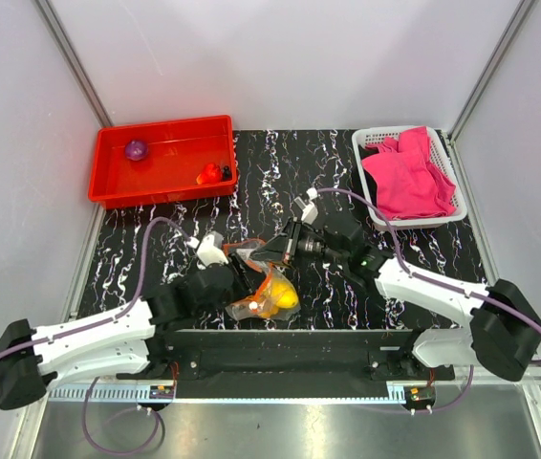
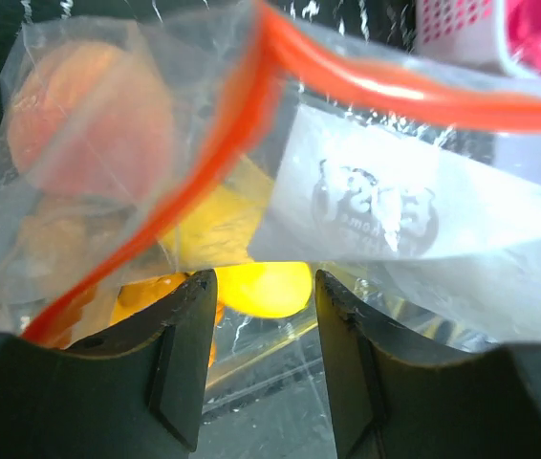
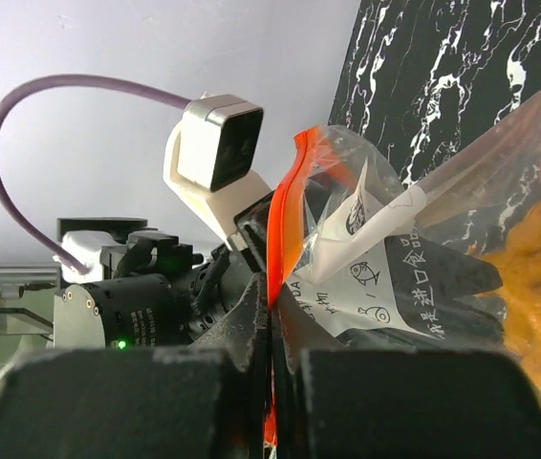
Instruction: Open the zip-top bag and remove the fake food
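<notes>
As both arms reach well above the middle of the desk (image 1: 280, 172), I see the right pincer (image 3: 270, 320) clamped on the orange zip strip (image 3: 285, 215) of the zip-top bag (image 1: 254, 304), which lies near the front edge between them. My left pincer (image 2: 259, 287) faces the bag, fingers partway apart; whether it grips, I cannot tell. Yellow fake food (image 1: 285, 296) sits inside

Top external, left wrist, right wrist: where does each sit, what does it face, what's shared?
Top external: above and behind, looking down at the table; left arm and right arm show.
Left wrist: on the left arm, facing into the zip-top bag; left tool fingers apart.
Right wrist: on the right arm, facing the left arm; right tool shut on the bag's zip strip.
Shared: all see the bag.
</notes>
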Controlling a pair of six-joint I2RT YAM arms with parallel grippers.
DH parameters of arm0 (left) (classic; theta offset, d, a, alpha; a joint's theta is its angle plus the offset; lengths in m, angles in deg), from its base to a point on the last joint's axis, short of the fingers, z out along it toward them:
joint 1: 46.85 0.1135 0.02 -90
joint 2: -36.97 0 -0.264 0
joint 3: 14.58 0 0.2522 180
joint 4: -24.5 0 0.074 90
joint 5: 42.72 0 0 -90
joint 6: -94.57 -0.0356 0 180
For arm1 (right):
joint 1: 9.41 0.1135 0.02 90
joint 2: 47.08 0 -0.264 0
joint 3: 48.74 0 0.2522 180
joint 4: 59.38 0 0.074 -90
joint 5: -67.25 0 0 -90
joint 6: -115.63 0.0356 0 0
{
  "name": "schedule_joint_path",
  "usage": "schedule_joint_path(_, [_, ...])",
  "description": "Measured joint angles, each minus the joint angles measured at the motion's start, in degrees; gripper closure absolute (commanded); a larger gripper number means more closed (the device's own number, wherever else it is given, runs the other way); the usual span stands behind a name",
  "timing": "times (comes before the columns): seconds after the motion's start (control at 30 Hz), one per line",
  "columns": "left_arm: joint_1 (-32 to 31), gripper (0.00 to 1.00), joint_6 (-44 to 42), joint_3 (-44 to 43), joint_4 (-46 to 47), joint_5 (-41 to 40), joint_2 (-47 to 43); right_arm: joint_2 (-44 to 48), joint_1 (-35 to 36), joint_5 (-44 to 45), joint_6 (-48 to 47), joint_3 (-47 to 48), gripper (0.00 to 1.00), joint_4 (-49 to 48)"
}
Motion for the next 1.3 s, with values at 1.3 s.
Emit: schedule_joint_path(1.3, [1.4,0.6,-6.5,-6.7,-7.0,2.3,7.7,-1.8,0.6,-0.2,-7.5,1.0,1.0,5.8])
